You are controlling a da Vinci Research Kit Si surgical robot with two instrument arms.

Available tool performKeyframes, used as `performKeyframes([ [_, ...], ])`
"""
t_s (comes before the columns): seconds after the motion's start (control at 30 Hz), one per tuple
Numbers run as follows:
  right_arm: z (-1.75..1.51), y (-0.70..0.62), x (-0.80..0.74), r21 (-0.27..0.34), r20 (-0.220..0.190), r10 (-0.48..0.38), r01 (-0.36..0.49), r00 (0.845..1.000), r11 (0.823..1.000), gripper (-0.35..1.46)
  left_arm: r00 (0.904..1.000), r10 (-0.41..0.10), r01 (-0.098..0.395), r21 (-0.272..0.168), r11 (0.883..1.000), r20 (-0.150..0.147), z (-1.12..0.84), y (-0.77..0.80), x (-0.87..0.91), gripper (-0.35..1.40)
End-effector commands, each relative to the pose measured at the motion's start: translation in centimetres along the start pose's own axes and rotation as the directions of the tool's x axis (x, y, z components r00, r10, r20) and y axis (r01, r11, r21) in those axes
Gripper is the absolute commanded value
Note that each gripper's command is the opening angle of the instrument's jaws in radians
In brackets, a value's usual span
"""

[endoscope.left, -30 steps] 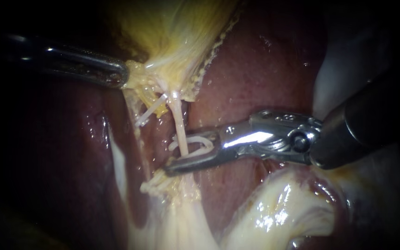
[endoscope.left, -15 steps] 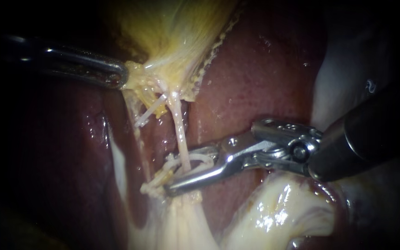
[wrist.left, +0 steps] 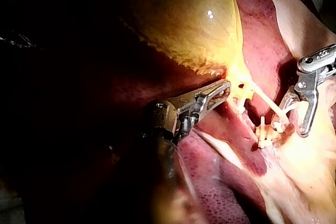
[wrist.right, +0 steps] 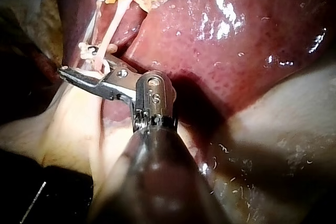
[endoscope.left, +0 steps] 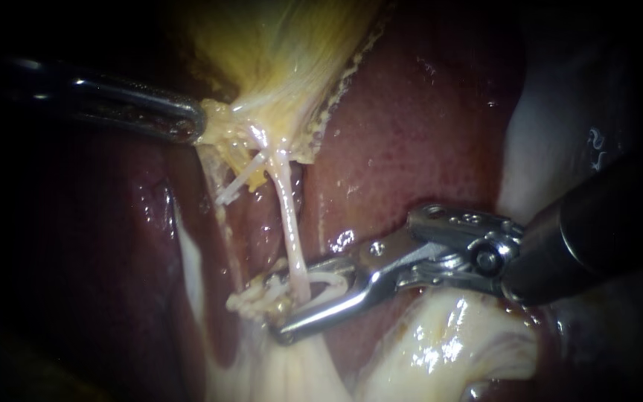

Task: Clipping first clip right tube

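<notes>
Dark surround (endoscope.left: 9,350) — light pools on wet, glistening middle.

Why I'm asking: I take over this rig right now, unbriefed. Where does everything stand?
Left instrument: shut on the gallbladder at its lower end; the right tube runs taut below it, across the liver.
Right instrument: carries a white clip, not yet closed, straddling the right tube low down.
Done: the clip is placed around the tube.
Left: squeeze the clip shut, let it go and back the right instrument out. Probably keep the left hold meanwhile.
</notes>
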Motion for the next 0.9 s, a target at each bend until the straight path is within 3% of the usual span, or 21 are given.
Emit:
performKeyframes([
  [0.03,0.00,-0.01,0.01,0.003,0.003,0.000,0.000,1.000,1.000,0.21,1.0000,0.000,0.000,0.000,1.000,0.000,0.00,0.00,0.00,-0.35],
  [0.13,0.01,-0.04,0.03,0.007,0.005,0.001,-0.001,1.000,1.000,-0.04,1.0000,0.000,0.000,0.000,1.000,0.000,0.00,0.00,0.00,-0.35],
  [0.4,0.05,-0.05,0.11,-0.001,-0.008,0.005,-0.005,1.000,1.000,-0.35,1.0000,0.000,0.000,0.000,1.000,0.000,0.00,0.00,0.00,-0.35],
  [0.53,0.03,-0.04,0.15,-0.045,0.022,0.007,-0.006,1.000,0.999,-0.35,1.0000,0.000,0.000,0.000,1.000,0.000,0.00,0.00,0.00,-0.35],
  [0.9,0.01,0.00,0.15,-0.045,0.023,0.006,-0.005,1.000,0.999,-0.35,0.9999,-0.012,0.012,0.002,1.000,-0.001,-0.01,0.02,0.00,-0.35],
])
